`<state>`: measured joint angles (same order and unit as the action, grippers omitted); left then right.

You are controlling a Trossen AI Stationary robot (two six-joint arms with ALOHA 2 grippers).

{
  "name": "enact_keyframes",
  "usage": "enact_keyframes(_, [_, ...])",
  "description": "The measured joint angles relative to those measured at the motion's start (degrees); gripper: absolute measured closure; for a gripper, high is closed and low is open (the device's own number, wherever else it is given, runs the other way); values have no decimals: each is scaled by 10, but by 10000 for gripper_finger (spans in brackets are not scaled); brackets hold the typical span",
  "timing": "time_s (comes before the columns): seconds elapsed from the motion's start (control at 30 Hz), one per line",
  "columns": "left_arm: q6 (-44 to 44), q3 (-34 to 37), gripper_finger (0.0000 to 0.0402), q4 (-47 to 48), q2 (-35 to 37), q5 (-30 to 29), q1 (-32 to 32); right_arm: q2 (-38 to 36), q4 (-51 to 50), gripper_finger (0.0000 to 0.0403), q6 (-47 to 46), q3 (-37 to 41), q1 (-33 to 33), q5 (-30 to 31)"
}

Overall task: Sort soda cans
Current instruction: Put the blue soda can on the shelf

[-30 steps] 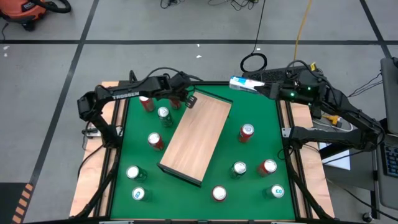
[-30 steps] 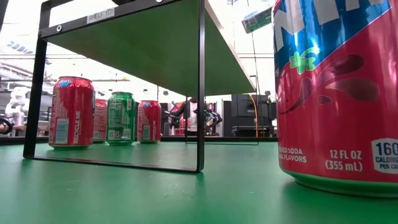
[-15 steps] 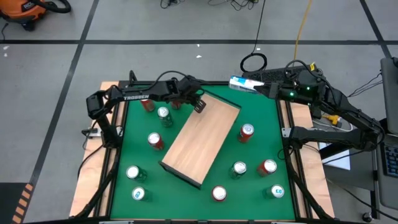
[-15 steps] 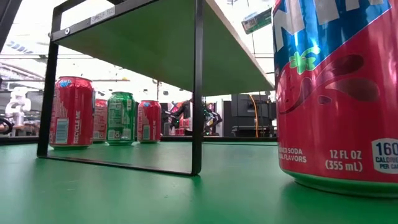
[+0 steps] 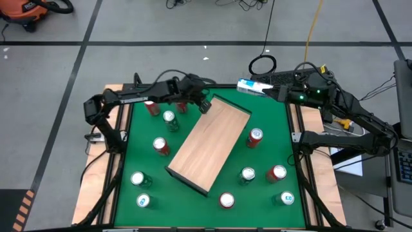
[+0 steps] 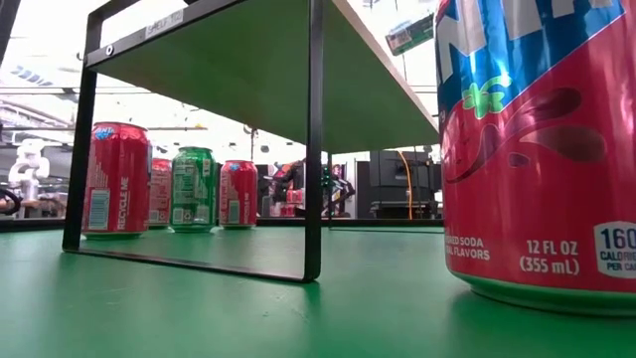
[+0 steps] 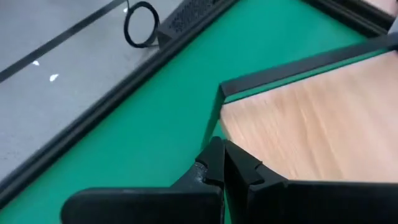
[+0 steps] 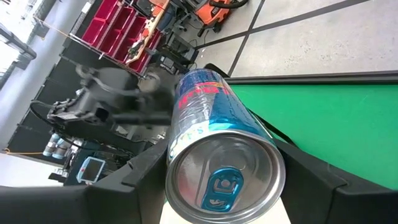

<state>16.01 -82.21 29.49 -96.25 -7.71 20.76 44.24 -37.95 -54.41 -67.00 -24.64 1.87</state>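
Observation:
Several soda cans stand upright on the green table: red ones [image 5: 161,145] [image 5: 255,136] [image 5: 277,172], green ones [image 5: 169,118] [image 5: 248,174] and a teal one [image 5: 286,198]. In the low view a red can [image 6: 537,149] fills the near right. A light wooden board [image 5: 209,142] on black legs [image 6: 314,149] stands slantwise mid-table. My left gripper [image 5: 205,106], shut, is at the board's far left corner [image 7: 225,121]. My right gripper [image 5: 270,91] is raised at the table's far right, shut on a blue-and-white soda can [image 5: 253,86]. My left gripper's shut fingertips [image 7: 217,155] slant down right beside the board's far left corner; I cannot tell whether they touch it. My right gripper pinches the blue-and-white can between its two fingers [image 8: 146,171] on opposite sides of the body, near its silver top [image 8: 224,180]. The can lies about level and lifted clear, its top toward the wrist.
Red cans [image 5: 151,106] [image 5: 182,106] stand under the left arm near the far left edge. More cans stand along the near edge [image 5: 137,178] [image 5: 143,201] [image 5: 226,200]. A black rim [image 5: 293,135] borders the table. Green surface lies bare between the board and the far right corner.
My shut left gripper has gone toward the table's right along the far edge, then drawn back a little and risen. The board has turned about: its far end has swung toward the right while its near end has stayed almost in place.

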Motion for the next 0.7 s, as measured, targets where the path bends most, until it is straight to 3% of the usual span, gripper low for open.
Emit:
enact_keyframes(0.17, [2, -28, 402, 9, 43, 23, 2, 13, 24, 172, 26, 0, 0, -4])
enact_keyframes(0.4, [81, -65, 394, 11, 103, 119, -5, 46, 176, 168, 119, 0, 1, -61])
enact_keyframes(0.53, [133, -78, 344, -21, 140, 172, -11, 68, 235, 171, 151, 0, 1, -86])
enact_keyframes(0.7, [191, -80, 231, -75, 186, 187, -20, 96, 299, 168, 179, 0, 11, -115])
